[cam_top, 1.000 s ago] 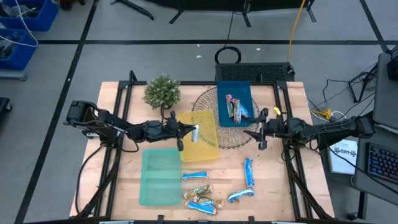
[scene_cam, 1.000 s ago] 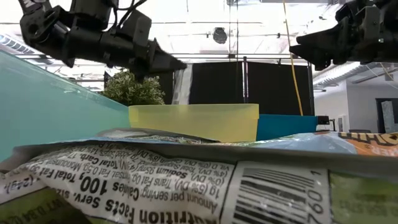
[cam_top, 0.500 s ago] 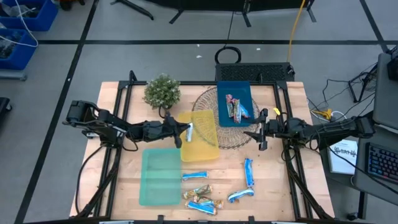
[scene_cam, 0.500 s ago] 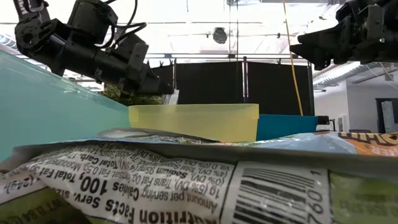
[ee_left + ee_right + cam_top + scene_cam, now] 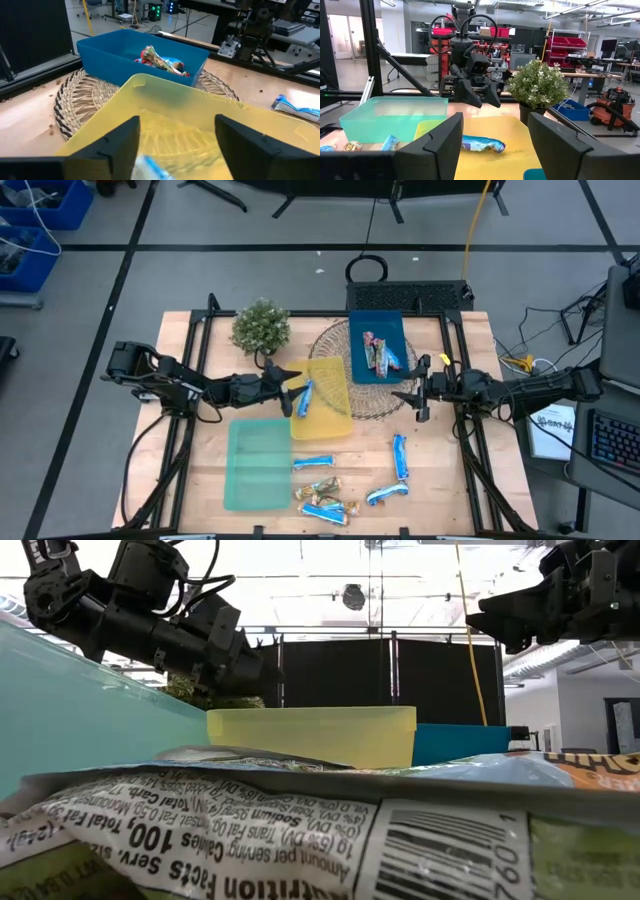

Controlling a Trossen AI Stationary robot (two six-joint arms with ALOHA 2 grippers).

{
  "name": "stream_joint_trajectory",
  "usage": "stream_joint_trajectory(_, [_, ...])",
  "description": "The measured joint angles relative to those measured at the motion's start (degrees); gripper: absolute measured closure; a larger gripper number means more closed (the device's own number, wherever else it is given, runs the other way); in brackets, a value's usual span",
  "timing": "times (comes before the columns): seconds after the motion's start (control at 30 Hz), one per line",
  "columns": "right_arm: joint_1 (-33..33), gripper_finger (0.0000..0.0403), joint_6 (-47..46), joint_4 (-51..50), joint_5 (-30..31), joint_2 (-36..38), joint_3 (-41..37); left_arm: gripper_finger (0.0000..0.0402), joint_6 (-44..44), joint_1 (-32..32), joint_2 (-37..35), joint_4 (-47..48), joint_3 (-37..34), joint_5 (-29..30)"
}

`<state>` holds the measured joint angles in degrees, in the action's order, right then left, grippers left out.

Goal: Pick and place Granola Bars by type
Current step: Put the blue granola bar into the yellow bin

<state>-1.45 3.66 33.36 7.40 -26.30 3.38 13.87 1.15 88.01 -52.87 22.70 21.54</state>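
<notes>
Two tools are up over the desk point(image 5: 460, 480), one on each arm. The left tool point(image 5: 292, 392) hangs over the left edge of the yellow tray point(image 5: 335, 420) with its fingers point(image 5: 107, 145) spread wide and nothing between them; a blue-and-white bar point(image 5: 305, 399) lies just beside it inside that tray, and the right wrist view shows the same bar point(image 5: 482, 144) resting flat on the yellow floor under the raised tool point(image 5: 472, 95). The right tool point(image 5: 412, 394) sits to the right of the woven mat point(image 5: 335, 340), over its right rim, fingers point(image 5: 437, 150) parted and empty. On the far part of the mat stands the blue tray point(image 5: 392, 330), holding a few blue-and-red bars point(image 5: 378, 352) heaped together point(image 5: 161, 61). The green tray point(image 5: 258, 465) lies near and to the left of the yellow one. On the bare wood nearer the front lie the remaining Granola Bars: one blue-and-white bar point(image 5: 313, 463) just right of the green tray, another point(image 5: 400, 455) farther right lying lengthwise, a third point(image 5: 386, 493) near it, and a small cluster of gold-brown and blue wrappers point(image 5: 322, 500) at the front edge. A potted plant point(image 5: 261, 327) stands at the far left, beside the mat. In the low view a wrapper's printed back point(image 5: 300, 830) fills the foreground.
</notes>
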Motion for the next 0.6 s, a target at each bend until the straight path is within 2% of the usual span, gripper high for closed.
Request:
stream_joint_trajectory(0.13, [0.0, 0.0188, 0.0, 0.0, 0.0, 0.0, 0.0, 0.0108, -0.6, 0.0, 0.0, 0.2, 0.0, -0.1])
stream_joint_trajectory(0.3, [0.0, 0.0188, 0.0, -0.4, 0.0, 0.0, 0.0, 0.0089, -1.4, -0.2, -0.3, -1.1, -0.7, -0.6])
stream_joint_trajectory(0.4, [0.0, 0.0188, -1.0, -1.4, 0.0, 0.0, 0.0, 0.0088, -1.7, -1.8, -3.2, -3.4, -3.6, -1.8])
stream_joint_trajectory(0.6, [0.0, 0.0188, -1.5, -1.9, 0.0, 0.0, 0.0, 0.0102, -1.5, -6.6, -13.6, -10.3, -14.7, -5.3])
